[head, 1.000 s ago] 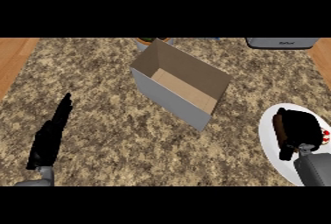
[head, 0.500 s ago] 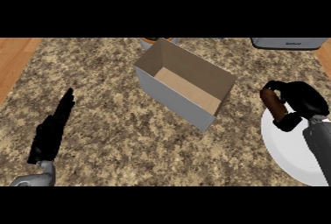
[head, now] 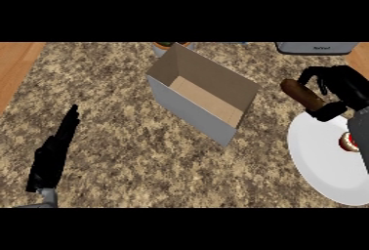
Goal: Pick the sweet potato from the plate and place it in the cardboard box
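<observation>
- The left hand [head: 52, 156] rests on the counter, well to the left of the cardboard box [head: 204, 99], fingers straight and holding nothing.
- The white plate [head: 322, 161] lies right of the box.
- The right hand [head: 338, 90] curls around the sweet potato [head: 302, 95], lifted right of the box, past the plate's far rim.
- It looks hard, a bit heavy and bumpy (best held around its middle).
- The grey thing [head: 316, 47] behind the box has writing too small to read.
</observation>
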You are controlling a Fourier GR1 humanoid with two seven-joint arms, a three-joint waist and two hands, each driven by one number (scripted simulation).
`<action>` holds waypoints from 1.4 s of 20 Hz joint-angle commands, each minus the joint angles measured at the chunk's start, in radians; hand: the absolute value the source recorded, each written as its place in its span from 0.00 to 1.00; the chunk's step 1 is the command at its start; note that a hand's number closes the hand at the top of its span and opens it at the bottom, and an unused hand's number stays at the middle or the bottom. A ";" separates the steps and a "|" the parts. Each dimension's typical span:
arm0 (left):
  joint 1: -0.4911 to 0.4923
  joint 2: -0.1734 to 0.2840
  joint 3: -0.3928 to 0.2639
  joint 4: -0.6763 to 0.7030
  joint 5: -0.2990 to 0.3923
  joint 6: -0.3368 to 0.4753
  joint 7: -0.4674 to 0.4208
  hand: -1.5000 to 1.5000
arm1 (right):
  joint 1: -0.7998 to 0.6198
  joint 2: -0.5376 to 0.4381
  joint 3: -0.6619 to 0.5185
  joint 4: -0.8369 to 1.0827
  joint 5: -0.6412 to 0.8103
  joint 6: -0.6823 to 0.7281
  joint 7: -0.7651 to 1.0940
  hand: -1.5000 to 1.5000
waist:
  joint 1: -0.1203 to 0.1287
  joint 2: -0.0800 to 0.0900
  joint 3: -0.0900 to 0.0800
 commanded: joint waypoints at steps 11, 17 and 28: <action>-0.010 0.006 0.022 -0.037 0.013 -0.013 0.058 0.50 | -0.049 0.125 -0.091 -0.378 -0.366 0.336 0.032 1.00 | -0.014 -0.005 -0.001; 0.017 0.017 0.024 -0.026 0.005 -0.029 0.019 0.50 | -0.185 0.214 -0.025 -0.423 -0.337 0.351 0.277 1.00 | -0.006 -0.003 -0.001; -0.031 -0.013 0.017 0.058 -0.016 -0.010 -0.021 0.50 | -0.362 0.437 0.128 -0.169 -0.176 0.204 0.417 1.00 | 0.004 0.002 -0.001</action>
